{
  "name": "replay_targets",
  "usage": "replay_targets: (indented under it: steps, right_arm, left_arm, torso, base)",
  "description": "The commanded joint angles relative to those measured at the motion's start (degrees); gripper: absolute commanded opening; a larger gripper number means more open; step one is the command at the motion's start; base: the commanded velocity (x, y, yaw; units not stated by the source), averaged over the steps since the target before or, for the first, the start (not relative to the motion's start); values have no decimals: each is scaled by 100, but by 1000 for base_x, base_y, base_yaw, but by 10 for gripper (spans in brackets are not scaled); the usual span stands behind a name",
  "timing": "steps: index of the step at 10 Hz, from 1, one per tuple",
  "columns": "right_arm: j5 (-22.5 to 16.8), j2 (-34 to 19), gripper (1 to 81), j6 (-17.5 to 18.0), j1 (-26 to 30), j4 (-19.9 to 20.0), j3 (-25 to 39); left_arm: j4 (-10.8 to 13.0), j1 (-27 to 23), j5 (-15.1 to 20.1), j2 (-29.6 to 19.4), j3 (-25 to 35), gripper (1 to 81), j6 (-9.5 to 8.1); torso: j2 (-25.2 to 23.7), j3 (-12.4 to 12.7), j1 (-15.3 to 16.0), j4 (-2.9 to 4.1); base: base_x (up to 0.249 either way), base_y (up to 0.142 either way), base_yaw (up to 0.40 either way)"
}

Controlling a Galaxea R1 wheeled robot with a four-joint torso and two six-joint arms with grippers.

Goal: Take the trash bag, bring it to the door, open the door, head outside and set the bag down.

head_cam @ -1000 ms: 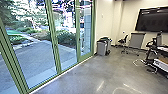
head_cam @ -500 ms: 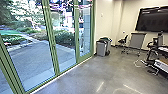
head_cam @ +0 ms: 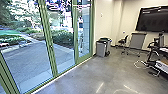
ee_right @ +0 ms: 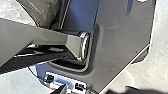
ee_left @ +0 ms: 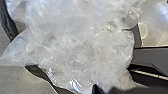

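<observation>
Glass doors [head_cam: 51,47], green-framed, paving outside. Screen [head_cam: 153,20], black, wall-mounted. Bins [head_cam: 101,48], grey, beside doors. Trash bag [ee_left: 75,47], translucent, crumpled, close to left wrist camera. Left end effector [ee_left: 97,89], right end effector [ee_right: 61,89]: grip cannot be told.

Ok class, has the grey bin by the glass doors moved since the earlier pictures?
No, the grey bin still stands just right of the green door frame.

No text, label, brand, number or sign can be read. At the right edge of the head view, low down, dark marks are seen on the front of a white box [head_cam: 162,66], but they cannot be made out as letters or numbers.
</observation>
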Motion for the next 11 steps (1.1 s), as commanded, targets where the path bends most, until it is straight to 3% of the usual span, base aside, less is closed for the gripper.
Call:
replay_targets:
  steps: [1,6,11]
  right_arm:
    - [-341,17,811,3,257,-12,12]
    - [-332,26,811,3,257,-21,3]
    - [-332,26,811,3,257,-12,-6]
  left_arm:
    - [53,-244,389,24,25,10,51]
    - [53,-244,389,15,25,10,51]
    - [53,-244,389,7,25,10,51]
  torso:
    - [0,0,0,0]
    - [0,0,0,0]
    - [-2,0,-2,0]
  base:
    - [149,-73,0]
    - [150,-71,0]
    - [151,0,0]
